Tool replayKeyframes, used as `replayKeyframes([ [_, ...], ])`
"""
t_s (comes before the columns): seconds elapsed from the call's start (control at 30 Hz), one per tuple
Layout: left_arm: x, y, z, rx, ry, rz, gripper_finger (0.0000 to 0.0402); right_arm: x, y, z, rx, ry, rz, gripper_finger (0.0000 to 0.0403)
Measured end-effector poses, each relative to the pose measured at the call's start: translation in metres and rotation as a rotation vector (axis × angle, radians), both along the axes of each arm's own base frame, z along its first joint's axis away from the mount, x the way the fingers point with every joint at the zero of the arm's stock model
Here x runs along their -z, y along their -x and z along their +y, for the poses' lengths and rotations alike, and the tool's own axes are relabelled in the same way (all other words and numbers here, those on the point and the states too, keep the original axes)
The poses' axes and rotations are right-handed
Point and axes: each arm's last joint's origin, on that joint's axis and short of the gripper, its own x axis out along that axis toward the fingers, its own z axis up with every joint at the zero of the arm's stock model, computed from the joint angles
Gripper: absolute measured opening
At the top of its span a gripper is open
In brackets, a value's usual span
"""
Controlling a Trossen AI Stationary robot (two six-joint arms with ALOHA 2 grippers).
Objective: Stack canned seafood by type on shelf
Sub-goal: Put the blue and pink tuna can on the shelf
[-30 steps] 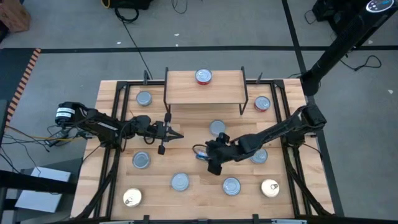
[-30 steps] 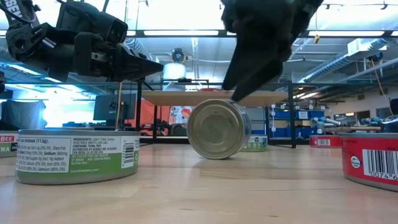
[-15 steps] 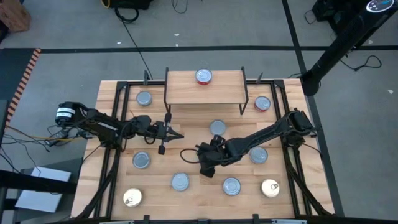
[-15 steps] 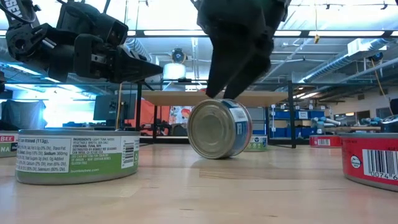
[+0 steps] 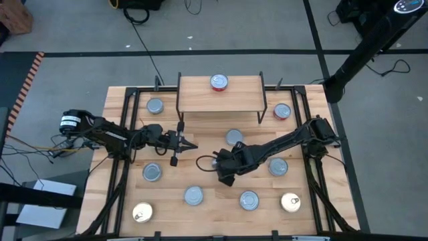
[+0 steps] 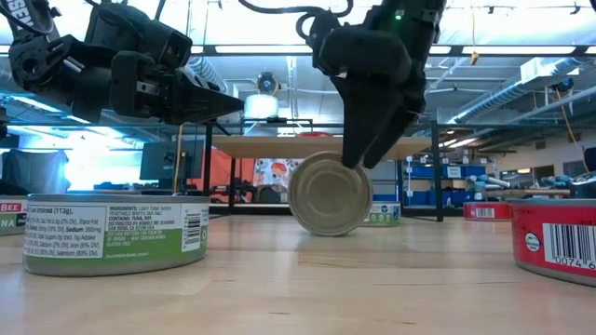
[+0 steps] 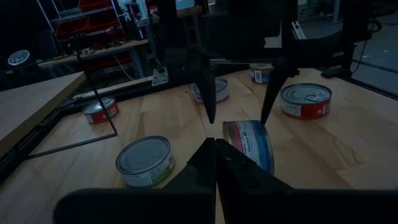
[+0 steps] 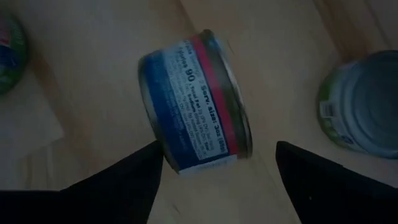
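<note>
A blue-labelled tin of canned seafood [image 8: 193, 102] stands on its rim near the table's middle [image 6: 330, 194]. My right gripper [image 5: 221, 167] hangs over it, pointing steeply down and open. One finger [image 7: 208, 102] stands on each side of the tin's top; I cannot tell whether they touch it. My left gripper [image 5: 194, 145] waits shut and level to the tin's left, holding nothing. The shelf [image 5: 194, 94] stands at the far middle with one red-topped tin [image 5: 219, 82] lying flat on it.
Several tins lie flat around the table: silver-topped [image 5: 155, 106], [image 5: 233, 137], [image 5: 152, 172], [image 5: 193, 195], [image 5: 249, 199], red-topped [image 5: 281, 112], gold-topped [image 5: 290, 202], [image 5: 142, 213]. Another tin [image 5: 278, 167] lies under my right arm. Black frame rails [image 5: 127, 127] run along both sides.
My right gripper has tipped further down over the tin on its rim and shifted a little toward the table's left, staying open. The tin swung about, showing its label half a second ago, and now faces the near edge end-on again.
</note>
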Motion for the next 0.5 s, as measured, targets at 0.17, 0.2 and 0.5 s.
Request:
replayKeyframes([
  [0.17,0.0000,0.0000,0.0000,0.000,0.000,0.000,0.0007,-0.0006,-0.0009,-0.0010,-0.077,0.042,0.007,0.0329],
  [0.2,0.0000,0.0000,-0.0001,0.001,0.000,0.000,0.0007,-0.0010,-0.0011,-0.0005,-0.098,0.063,0.006,0.0332],
  [0.5,0.0000,0.0000,0.0000,0.000,0.000,0.000,0.0007,-0.0024,-0.0042,0.0019,-0.270,0.158,0.005,0.0344],
])
